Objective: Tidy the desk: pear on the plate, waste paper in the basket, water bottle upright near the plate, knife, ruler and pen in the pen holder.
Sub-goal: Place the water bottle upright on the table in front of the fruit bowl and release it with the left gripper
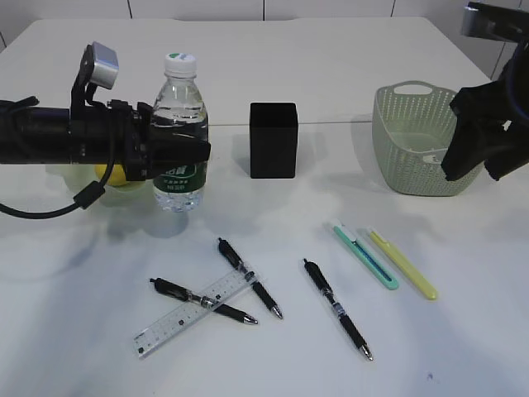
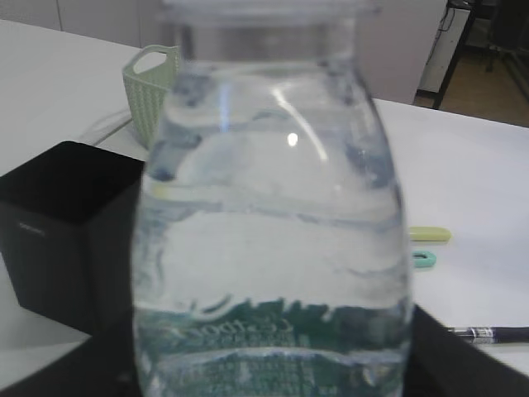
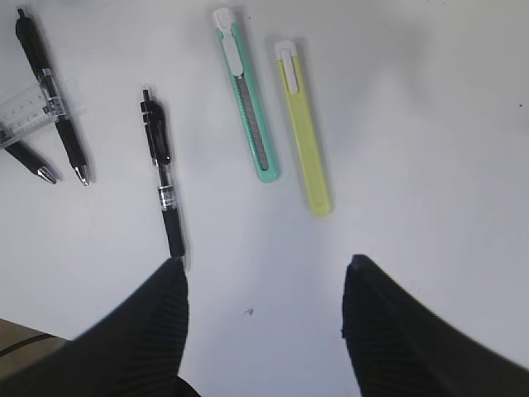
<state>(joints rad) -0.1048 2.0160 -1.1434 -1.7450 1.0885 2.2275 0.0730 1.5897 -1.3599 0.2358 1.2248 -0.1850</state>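
My left gripper (image 1: 186,153) is shut on the water bottle (image 1: 179,124), which is held upright above the desk (image 1: 273,50) and fills the left wrist view (image 2: 273,207). Behind the left arm, the yellow pear (image 1: 114,175) lies on the pale green plate (image 1: 76,172), both mostly hidden. The black pen holder (image 1: 274,139) stands mid-desk. My right gripper (image 1: 467,169) is open and empty in front of the basket (image 1: 413,141), above bare desk (image 3: 264,273). The teal knife (image 3: 248,99), yellow knife (image 3: 304,132), three pens (image 1: 337,308) and the ruler (image 1: 194,313) lie at the front. The waste paper is not clearly visible.
The ruler lies under two crossed pens (image 1: 250,278) at front left. The basket (image 2: 153,91) and pen holder (image 2: 66,215) also show in the left wrist view behind the bottle. The desk's near edge shows at the lower left of the right wrist view (image 3: 25,339).
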